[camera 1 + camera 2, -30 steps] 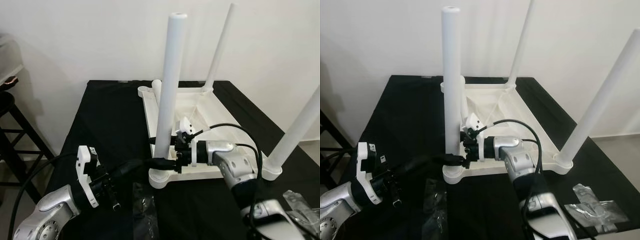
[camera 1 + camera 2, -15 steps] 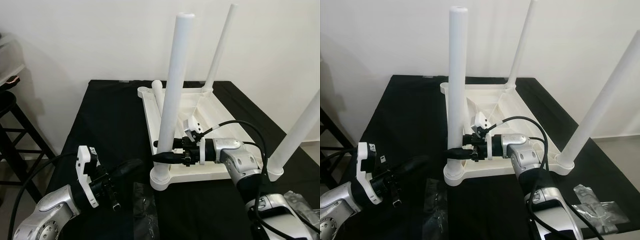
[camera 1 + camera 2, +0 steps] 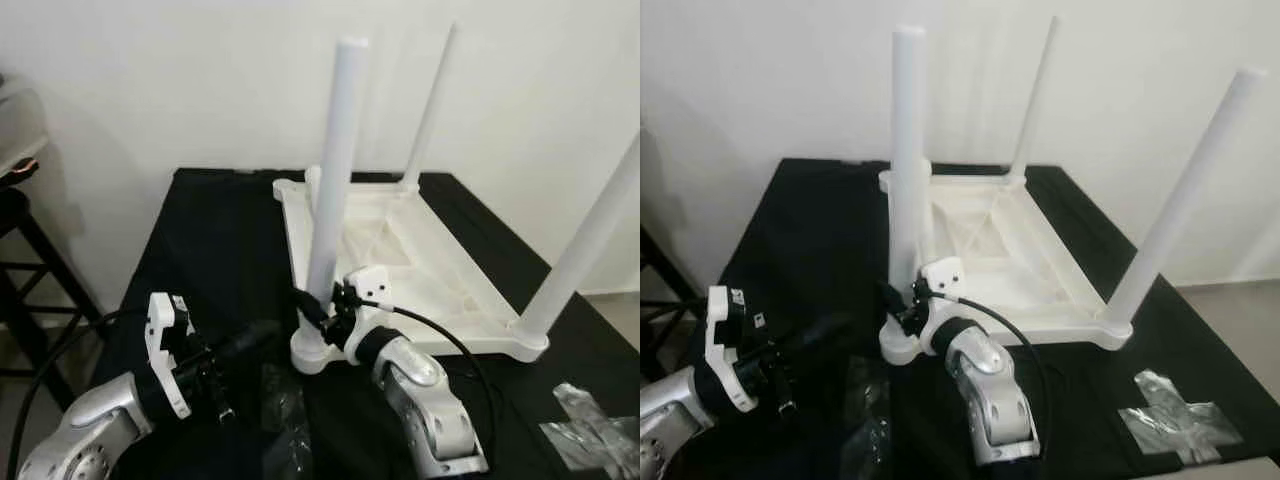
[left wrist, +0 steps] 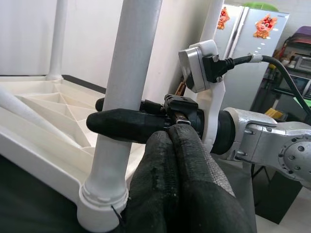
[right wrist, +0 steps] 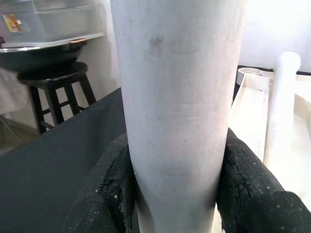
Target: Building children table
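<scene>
I see the white children's table [image 3: 400,250] lying upside down on the black worktop [image 3: 210,240], its underside up and its legs pointing at the ceiling. The near-left leg [image 3: 330,170] stands in its corner socket [image 3: 310,355] at the edge of the table closest to me. My right claw [image 3: 312,312] is closed around that leg low down, just above the socket. In the right wrist view one black finger [image 5: 104,189] presses on each side of the white tube, so the grip is firm and the leg fills the gap between them.

My left claw [image 3: 255,338] reaches in from the left over the worktop toward the same corner. In the left wrist view its fingers [image 4: 180,184] lie pressed together with nothing between them, their tips close to the base of the leg and just under my right claw's finger. I cannot tell whether they touch the socket.

Two more legs stand upright: one at the far right corner [image 3: 425,110], one at the near right corner [image 3: 590,235]. A loose white leg lies in the underside by the empty far left corner socket.

Clear plastic bags [image 3: 285,410] lie on the worktop near my left arm, and another crumpled one [image 3: 1180,420] lies to the right. A dark stool [image 3: 20,260] stands left of the worktop.
</scene>
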Robot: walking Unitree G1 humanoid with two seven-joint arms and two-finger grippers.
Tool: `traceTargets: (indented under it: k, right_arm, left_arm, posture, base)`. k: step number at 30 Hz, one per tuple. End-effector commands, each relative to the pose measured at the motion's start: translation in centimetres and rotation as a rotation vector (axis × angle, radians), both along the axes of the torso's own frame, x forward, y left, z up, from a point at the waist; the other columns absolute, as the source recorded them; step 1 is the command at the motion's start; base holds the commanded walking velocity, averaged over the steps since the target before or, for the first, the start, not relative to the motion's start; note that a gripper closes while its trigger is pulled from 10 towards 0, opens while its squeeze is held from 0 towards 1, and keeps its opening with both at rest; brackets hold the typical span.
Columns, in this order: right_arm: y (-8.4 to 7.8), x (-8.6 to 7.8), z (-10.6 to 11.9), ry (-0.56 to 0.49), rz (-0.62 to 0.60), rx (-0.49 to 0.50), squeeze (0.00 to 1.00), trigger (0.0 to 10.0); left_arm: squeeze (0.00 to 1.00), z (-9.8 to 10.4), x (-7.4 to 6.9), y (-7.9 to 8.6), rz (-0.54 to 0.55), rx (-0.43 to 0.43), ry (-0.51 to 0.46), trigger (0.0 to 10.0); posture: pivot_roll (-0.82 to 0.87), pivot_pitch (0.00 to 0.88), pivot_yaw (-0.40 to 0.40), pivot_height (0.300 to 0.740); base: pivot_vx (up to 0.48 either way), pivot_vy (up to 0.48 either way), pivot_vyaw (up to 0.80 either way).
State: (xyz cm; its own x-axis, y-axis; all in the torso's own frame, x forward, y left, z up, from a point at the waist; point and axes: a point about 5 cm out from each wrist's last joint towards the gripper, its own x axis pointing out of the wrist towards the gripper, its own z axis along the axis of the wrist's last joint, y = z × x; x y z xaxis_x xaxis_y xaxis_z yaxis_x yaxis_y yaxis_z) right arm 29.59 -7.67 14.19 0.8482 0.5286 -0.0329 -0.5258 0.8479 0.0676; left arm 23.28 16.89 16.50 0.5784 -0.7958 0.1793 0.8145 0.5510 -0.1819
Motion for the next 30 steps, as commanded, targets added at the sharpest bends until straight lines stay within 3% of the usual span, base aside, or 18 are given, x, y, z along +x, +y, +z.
traceTargets:
  k: [1, 6, 7, 8, 10, 11, 14, 18, 19, 24, 30]
  right_arm:
    - [-0.5, -0.1, -1.8, 0.081, -0.018, -0.031, 0.0, 0.0]
    - [-0.1, -0.5, -1.8, 0.104, -0.013, -0.071, 0.0, 0.0]
    - [0.1, -0.7, -1.5, 0.12, -0.007, -0.062, 0.0, 10.0]
    - [0.4, -0.8, -1.3, 0.12, 0.029, -0.05, 0.41, 10.0]
    - [0.5, -0.9, -1.1, 0.119, 0.054, -0.043, 0.41, 10.0]
    - [0.6, -0.8, -0.6, 0.101, 0.112, -0.039, 1.0, 10.0]
    - [0.1, -0.3, 0.8, 0.029, 0.314, -0.052, 1.0, 10.0]
    - [-0.6, -0.1, 1.4, -0.006, 0.41, -0.07, 1.0, 10.0]
    - [-1.3, 0.1, 1.9, -0.015, 0.498, -0.081, 0.0, 10.0]
    - [-2.7, 0.7, 3.3, -0.024, 0.765, -0.13, 0.0, 10.0]
    - [-3.3, 2.8, 3.8, 0.01, 0.829, -0.103, 0.0, 10.0]
  left_arm:
    - [0.0, 0.0, 0.2, 0.1, -0.011, 0.011, 0.002, 10.0]
    - [0.0, 0.0, 0.3, 0.1, 0.005, 0.008, -0.006, 10.0]
    - [0.0, -0.1, 0.3, 0.1, 0.008, 0.007, -0.008, 10.0]
    - [0.0, -0.1, 0.3, 0.0, 0.003, 0.008, -0.006, 10.0]
    - [0.0, -0.1, 0.3, 0.0, -0.001, 0.008, -0.005, 10.0]
    - [0.0, -0.1, 0.3, 0.0, -0.003, 0.008, -0.004, 10.0]
    - [0.0, -0.1, 0.4, -0.2, -0.005, 0.006, -0.003, 10.0]
    - [0.0, -0.2, 0.4, -0.3, -0.006, 0.005, -0.004, 10.0]
    - [0.0, -0.2, 0.4, -0.3, -0.005, 0.005, -0.005, 10.0]
    - [0.0, -0.2, 0.4, -0.3, -0.002, 0.006, -0.005, 10.0]
    - [0.0, -0.3, 0.4, -0.4, -0.004, 0.007, -0.001, 10.0]
  posture:
    - [0.07, 0.0, -0.087, 0.74]
    - [0.07, 0.0, -0.088, 0.74]
    - [0.07, 0.0, -0.089, 0.74]
    - [0.07, 0.0, -0.085, 0.74]
    - [0.07, 0.0, -0.085, 0.74]
    - [0.07, 0.0, -0.082, 0.74]
    - [0.07, 0.0, -0.085, 0.74]
    - [0.08, 0.0, -0.088, 0.74]
    - [0.08, 0.0, -0.091, 0.74]
    - [0.09, 0.0, -0.094, 0.74]
    - [0.1, 0.0, -0.092, 0.74]
  base:
    - [0.0, 0.0, 0.0]
    - [0.0, 0.0, 0.0]
    - [0.0, 0.0, 0.0]
    - [0.0, 0.0, 0.0]
    - [0.0, 0.0, 0.0]
    - [0.0, 0.0, 0.0]
    - [0.0, 0.0, 0.0]
    - [0.0, 0.0, 0.0]
    - [0.0, 0.0, 0.0]
    - [0.0, 0.0, 0.0]
    - [0.0, 0.0, 0.0]
